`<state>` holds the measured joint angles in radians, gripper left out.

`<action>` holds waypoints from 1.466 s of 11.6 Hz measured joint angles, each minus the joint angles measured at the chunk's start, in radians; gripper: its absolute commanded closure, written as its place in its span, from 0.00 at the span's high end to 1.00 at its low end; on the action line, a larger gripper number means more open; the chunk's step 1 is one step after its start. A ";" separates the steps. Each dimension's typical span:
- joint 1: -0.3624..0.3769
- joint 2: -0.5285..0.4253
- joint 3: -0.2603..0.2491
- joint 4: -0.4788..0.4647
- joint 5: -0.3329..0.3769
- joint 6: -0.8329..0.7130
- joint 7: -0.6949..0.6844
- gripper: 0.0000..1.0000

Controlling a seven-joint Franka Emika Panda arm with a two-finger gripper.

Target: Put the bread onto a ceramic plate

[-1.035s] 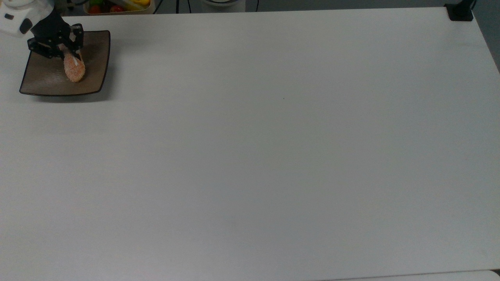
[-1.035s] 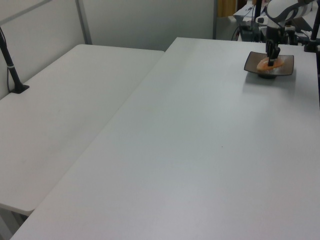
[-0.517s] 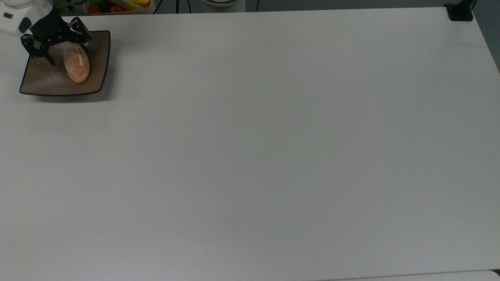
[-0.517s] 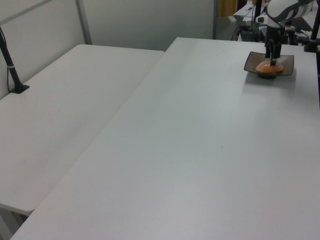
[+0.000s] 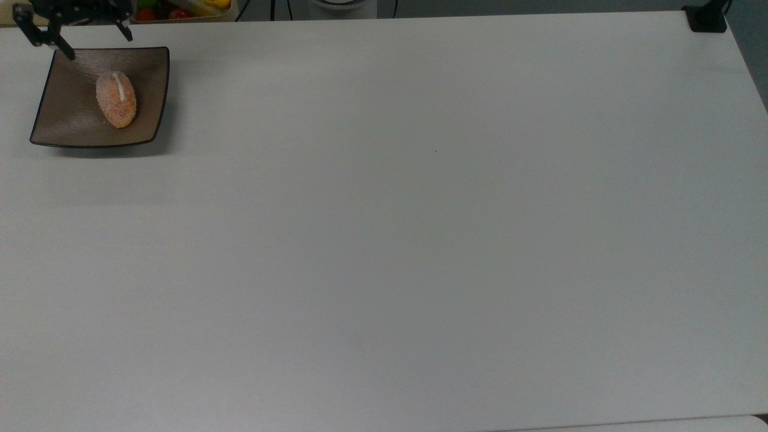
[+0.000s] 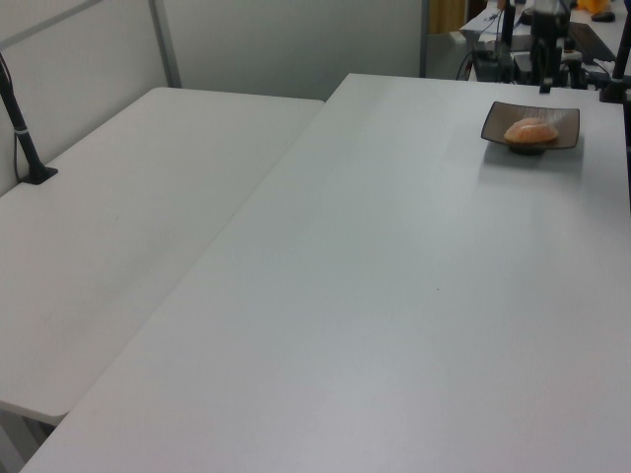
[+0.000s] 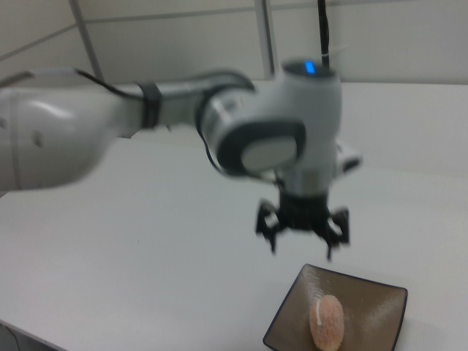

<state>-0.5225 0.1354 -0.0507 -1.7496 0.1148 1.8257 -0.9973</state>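
Fingers point(image 7: 272, 238) spread wide and empty — gripper point(image 7: 301, 234) now lifted off the plate point(image 5: 66, 120), up by its far corner at the top view's top left. Half a second ago, low over the bread point(image 5: 116, 99); a second ago, clamped on it. Bread released, lying loose in the plate's middle, white stripe up (task looks done). Around: bare white table point(image 5: 420, 240), a tray of coloured food point(image 5: 180, 9) just beyond the plate, a black clamp point(image 5: 707, 18) far off. Nothing blocking the retreat.
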 measured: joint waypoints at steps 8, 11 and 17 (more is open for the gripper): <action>0.281 -0.183 0.009 0.200 0.068 -0.322 0.627 1.00; 0.407 -0.202 0.013 0.211 0.068 -0.322 0.846 1.00; 0.572 -0.195 0.013 0.182 0.025 -0.257 0.942 1.00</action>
<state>0.0492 -0.0595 -0.0378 -1.5675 0.1397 1.5687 -0.0558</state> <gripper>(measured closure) 0.000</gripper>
